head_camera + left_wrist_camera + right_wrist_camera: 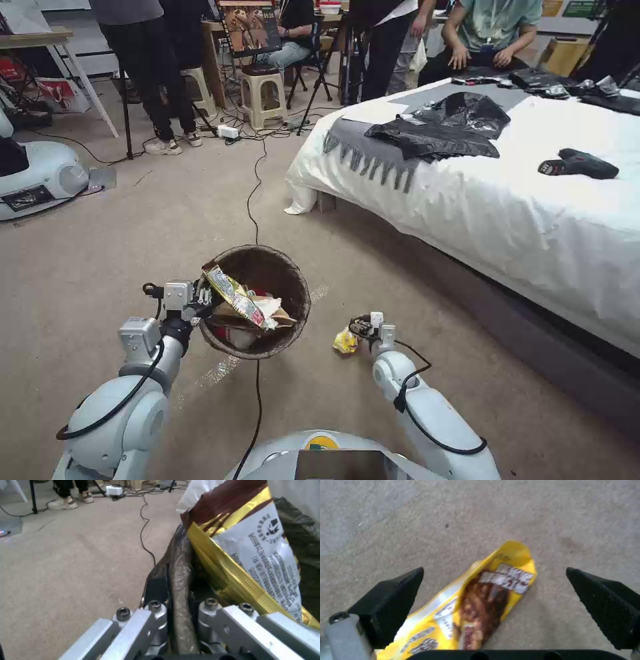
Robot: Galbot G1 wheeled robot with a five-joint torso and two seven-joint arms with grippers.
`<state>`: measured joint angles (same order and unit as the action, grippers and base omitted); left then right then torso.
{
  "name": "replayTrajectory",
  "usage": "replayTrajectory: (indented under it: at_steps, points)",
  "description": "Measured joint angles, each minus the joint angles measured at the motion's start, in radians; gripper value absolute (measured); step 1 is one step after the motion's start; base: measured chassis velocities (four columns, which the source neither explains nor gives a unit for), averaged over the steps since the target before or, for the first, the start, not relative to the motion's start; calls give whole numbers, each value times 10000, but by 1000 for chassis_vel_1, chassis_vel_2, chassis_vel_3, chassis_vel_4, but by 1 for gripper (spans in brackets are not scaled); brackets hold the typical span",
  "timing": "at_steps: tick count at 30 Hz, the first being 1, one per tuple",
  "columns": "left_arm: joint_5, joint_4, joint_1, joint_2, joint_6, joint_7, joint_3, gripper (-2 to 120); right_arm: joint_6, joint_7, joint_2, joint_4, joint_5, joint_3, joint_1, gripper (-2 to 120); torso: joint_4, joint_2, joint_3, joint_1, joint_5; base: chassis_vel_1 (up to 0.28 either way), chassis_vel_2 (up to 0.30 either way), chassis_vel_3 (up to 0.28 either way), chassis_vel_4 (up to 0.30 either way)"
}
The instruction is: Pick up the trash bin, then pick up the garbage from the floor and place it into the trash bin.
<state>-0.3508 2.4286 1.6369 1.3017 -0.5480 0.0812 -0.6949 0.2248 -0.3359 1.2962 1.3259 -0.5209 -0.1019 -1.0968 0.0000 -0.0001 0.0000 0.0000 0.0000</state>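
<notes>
Fingers of the right gripper (pixel 493 605) stand wide apart just above the carpet (pixel 420 517), one pad on each side of the yellow snack wrapper (pixel 480 605), which lies flat on the floor just to the right of the trash bin (pixel 293 280). From the wrist camera, the wrapper's long axis runs slantwise between the two pads, its open torn end pointing away from the palm and its other end tucked under the gripper body. Because it lies so thin and flat, the pads could close over it and scrape carpet instead, or pinch only one edge so it slips out on the lift. The left gripper (pixel 176 610) is clamped on the bin's rim, fingers pinching the brown bag liner (pixel 180 580), and holds the bin tilted. A large gold snack bag (pixel 233 297) pokes above that rim and looks likely to spill if the bin tips further, or to block the wrapper on its way in.
</notes>
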Motion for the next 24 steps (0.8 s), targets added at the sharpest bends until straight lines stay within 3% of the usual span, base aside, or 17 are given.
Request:
replayTrajectory:
  at_steps: [24]
  points:
    - [6,-83,-42,-14,127,-58,14,5,-76,-61,641,-975,-123,36,308,100,0,0,0,0,-1,0,0,0,0]
